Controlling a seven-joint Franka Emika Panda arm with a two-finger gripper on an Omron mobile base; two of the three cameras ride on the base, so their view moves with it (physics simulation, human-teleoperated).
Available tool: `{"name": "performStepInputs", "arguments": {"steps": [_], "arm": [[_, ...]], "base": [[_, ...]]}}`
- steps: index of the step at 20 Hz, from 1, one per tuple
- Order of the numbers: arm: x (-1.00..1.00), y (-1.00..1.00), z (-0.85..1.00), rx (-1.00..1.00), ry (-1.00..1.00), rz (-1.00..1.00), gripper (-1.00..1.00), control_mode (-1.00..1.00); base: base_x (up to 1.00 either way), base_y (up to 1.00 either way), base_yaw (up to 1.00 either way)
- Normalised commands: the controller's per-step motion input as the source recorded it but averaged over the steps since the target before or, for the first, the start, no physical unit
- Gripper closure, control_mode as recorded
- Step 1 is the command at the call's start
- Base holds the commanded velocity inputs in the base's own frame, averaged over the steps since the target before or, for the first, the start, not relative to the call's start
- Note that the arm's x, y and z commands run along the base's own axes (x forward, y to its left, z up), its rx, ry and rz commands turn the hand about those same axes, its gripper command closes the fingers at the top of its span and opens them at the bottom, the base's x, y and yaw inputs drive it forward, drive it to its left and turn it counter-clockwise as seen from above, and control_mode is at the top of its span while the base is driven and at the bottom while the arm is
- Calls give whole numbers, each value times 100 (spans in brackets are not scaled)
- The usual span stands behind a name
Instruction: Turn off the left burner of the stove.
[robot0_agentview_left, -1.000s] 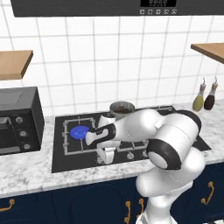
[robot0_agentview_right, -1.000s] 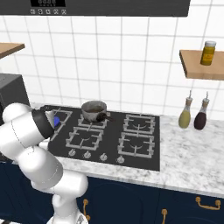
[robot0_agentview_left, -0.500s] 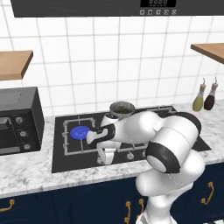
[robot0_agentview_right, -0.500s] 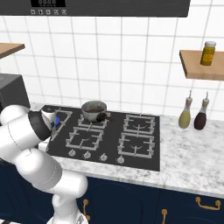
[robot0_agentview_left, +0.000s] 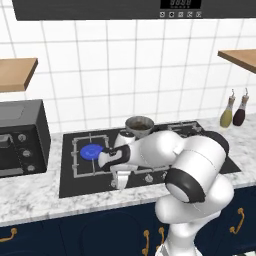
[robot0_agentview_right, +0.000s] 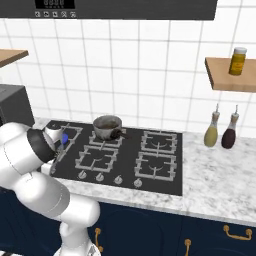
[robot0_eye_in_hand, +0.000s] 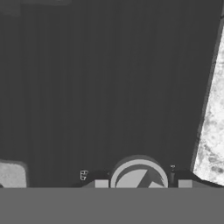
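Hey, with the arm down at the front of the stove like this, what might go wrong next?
1. The left burner is lit blue, and the arm reaches past it, so the arm may pass over the flame.
2. A silver knob sits at the bottom of the hand view; the knobs look alike, so the gripper might turn the wrong one.

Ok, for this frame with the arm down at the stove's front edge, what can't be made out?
- Gripper jaws: left base view, too small to read; hand view, fingertips cut off by the bottom edge.
- Knob: hand view, lower half cut off; contact unclear.
- Left burner: right base view, mostly behind the arm.
- Pot contents: too small.
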Motion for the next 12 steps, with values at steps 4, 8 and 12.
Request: {"name": "performStepInputs", "arguments": {"steps": [4, 8, 12], "arm": [[1, 4, -4, -4, 0, -4, 100, -100], [12, 38, -16, -5, 5, -26, 100, -100], [10, 37, -7, -4, 3, -36, 100, -100]], "base": [[0, 0, 0], [0, 0, 0], [0, 0, 0]]}}
